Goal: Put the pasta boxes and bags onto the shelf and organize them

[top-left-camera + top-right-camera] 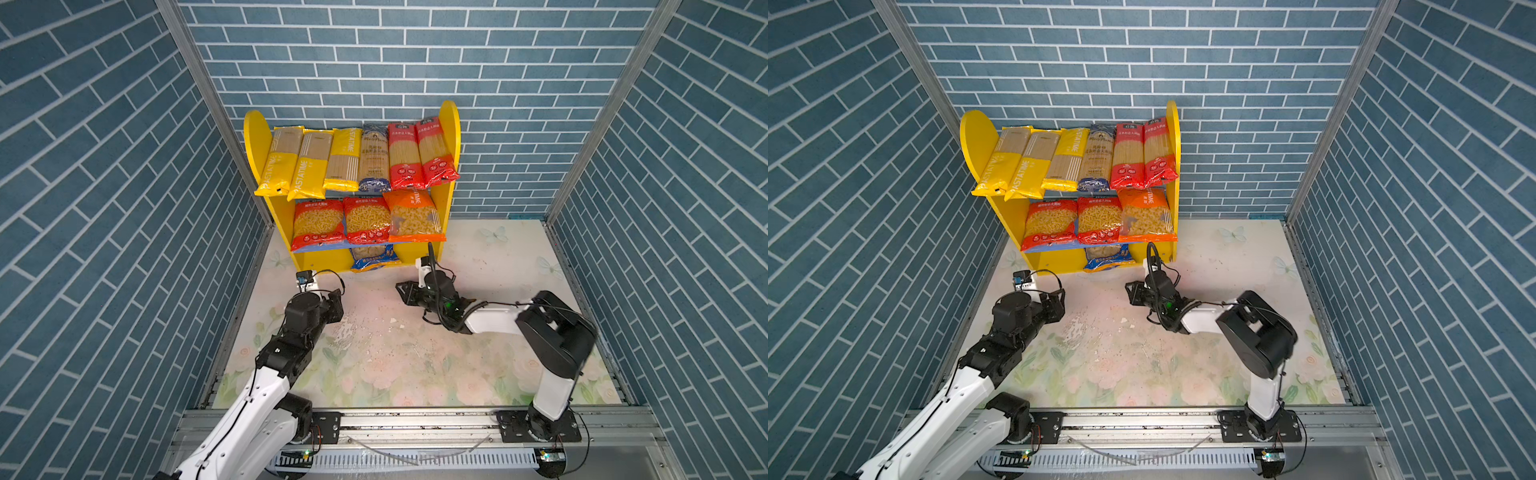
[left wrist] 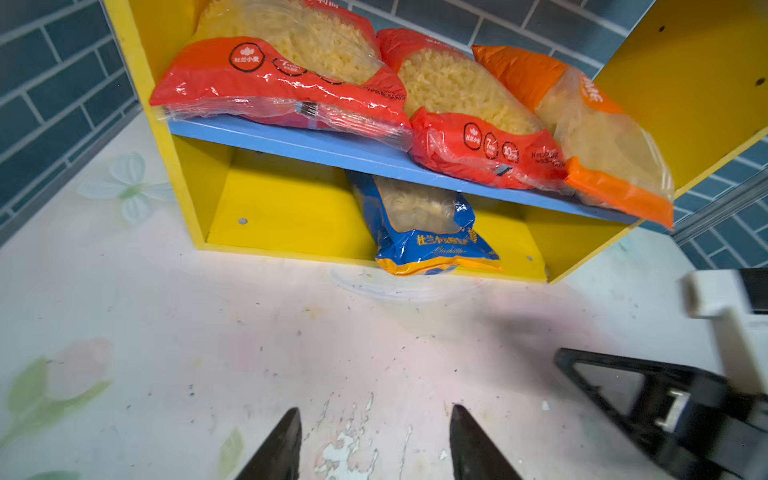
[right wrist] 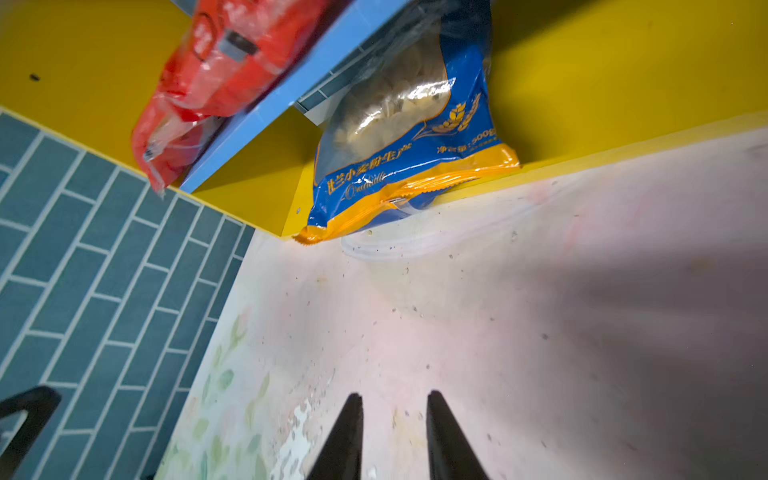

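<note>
Pasta everywhere on the shelf (image 1: 258, 137), and both arms hover above the counter (image 1: 374, 357) in front of it. Left pincer (image 2: 376, 409) first: jaws well apart, nothing between them, aimed at the bottom bay. Top board, reading across: three yellow spaghetti packs (image 1: 305, 162), one dark blue pack (image 1: 372, 158), two red spaghetti packs (image 1: 403, 156), all leaning back. Blue board below: two red bags (image 1: 318, 222), then the orange bag (image 1: 413, 216). Under that, the blue-orange bag (image 2: 428, 232) sits in the base bay, its crimped hem poking out over the yellow strip. It seems tilted back, though the board hides its top. That one looks to be in place already. Judging by the film, it is soft, slick and fairly light, with pasta that will shift inside. The crimped hem, or a pinch across the lower body, looks the best hold. Right pincer (image 3: 394, 395): jaws only slightly parted, empty, pointing at that same bag.
</note>
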`<act>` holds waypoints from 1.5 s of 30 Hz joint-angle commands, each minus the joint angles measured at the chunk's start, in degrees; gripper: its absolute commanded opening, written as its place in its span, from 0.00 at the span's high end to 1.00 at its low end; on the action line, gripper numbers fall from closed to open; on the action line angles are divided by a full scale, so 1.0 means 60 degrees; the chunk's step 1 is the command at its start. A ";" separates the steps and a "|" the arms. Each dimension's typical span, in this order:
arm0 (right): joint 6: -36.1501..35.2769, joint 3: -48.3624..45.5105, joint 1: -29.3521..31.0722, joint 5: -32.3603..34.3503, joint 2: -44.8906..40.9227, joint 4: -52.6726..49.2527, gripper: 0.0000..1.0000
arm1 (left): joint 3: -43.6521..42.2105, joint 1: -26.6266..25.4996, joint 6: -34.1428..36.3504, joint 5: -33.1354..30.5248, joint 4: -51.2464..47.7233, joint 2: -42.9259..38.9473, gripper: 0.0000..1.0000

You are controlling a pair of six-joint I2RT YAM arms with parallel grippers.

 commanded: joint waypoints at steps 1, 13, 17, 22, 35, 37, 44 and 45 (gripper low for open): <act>-0.1863 -0.0863 -0.0209 0.0717 -0.1584 -0.1800 0.70 | 0.0261 -0.0116 0.0541 -0.1040 -0.0791 -0.0288 0.39; -0.2927 -0.2386 -0.3521 0.2358 -0.6596 -0.5363 0.66 | -0.0808 -0.0133 0.2363 -0.3499 0.2741 0.0004 0.30; -0.4044 -0.2265 -0.3962 0.3745 -0.7104 -0.5853 0.61 | -0.1576 -0.0118 0.3178 -0.4910 0.4212 0.0334 0.26; -0.4344 -0.2947 -0.4979 0.5249 -0.7849 -0.5094 0.54 | -0.2073 -0.0104 0.3854 -0.5966 0.5833 0.1467 0.23; -0.4670 -0.4528 -0.6818 0.6962 -0.6670 -0.1061 0.51 | -0.3167 0.1166 0.4031 -0.4074 0.9683 0.3851 0.14; -0.4766 -0.4647 -0.6853 0.7010 -0.6216 -0.0464 0.51 | -0.3103 0.1380 0.4048 -0.3694 1.0348 0.4531 0.13; -0.5114 -0.4977 -0.7403 0.6585 -0.5167 0.1160 0.48 | -0.2858 0.2116 0.4208 -0.3037 1.2072 0.6366 0.10; -0.5139 -0.5043 -0.7503 0.6375 -0.5008 0.1467 0.47 | -0.2872 0.2172 0.4198 -0.3062 1.2344 0.6639 0.10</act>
